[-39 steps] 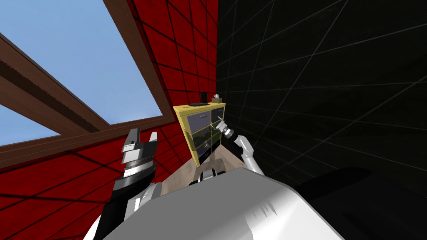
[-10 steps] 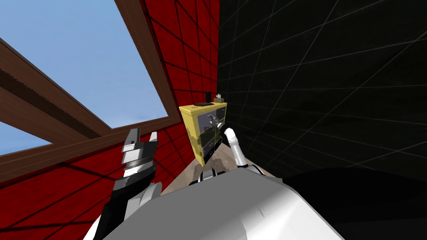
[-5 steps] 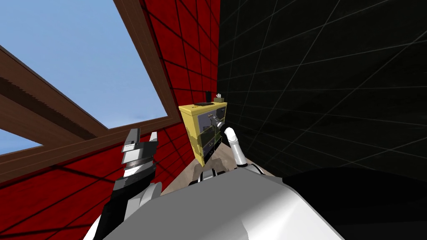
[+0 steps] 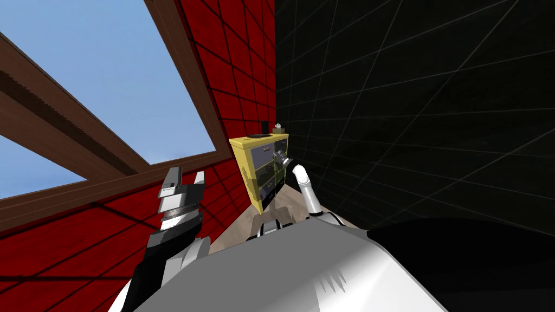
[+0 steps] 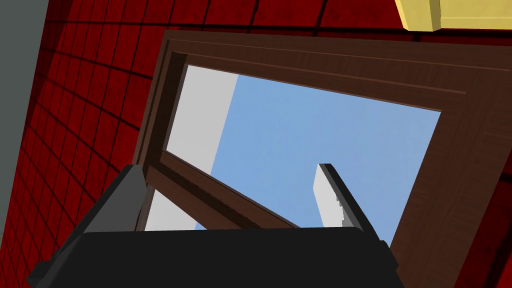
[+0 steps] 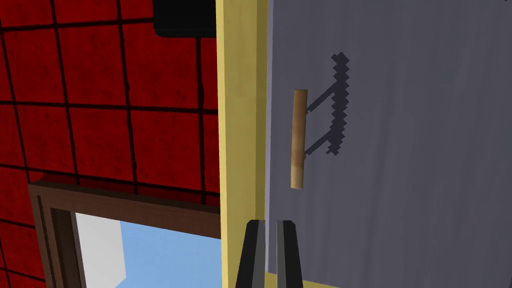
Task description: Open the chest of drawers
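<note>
The chest of drawers (image 4: 250,162) has a yellow frame and grey drawer fronts and stands in the corner between the red tiled wall and the black wall. My right gripper (image 4: 281,157) is stretched out to its upper drawers. In the right wrist view the gripper (image 6: 270,240) is shut with nothing between its fingers. It lies at the seam between the yellow frame (image 6: 240,125) and a grey drawer front (image 6: 400,150), short of the wooden bar handle (image 6: 299,139). My left gripper (image 4: 184,181) is raised, open and empty, by the window.
A dark item (image 4: 264,129) and a small box (image 4: 278,129) stand on top of the chest. A brown-framed window (image 4: 179,70) is set in the red wall to the left. The black gridded wall (image 4: 423,108) runs along the right. A beige floor strip (image 4: 276,208) leads to the chest.
My head view has shifted a little, so the chest sits slightly further left. The right hand stays at the upper drawers. The left arm has not moved.
</note>
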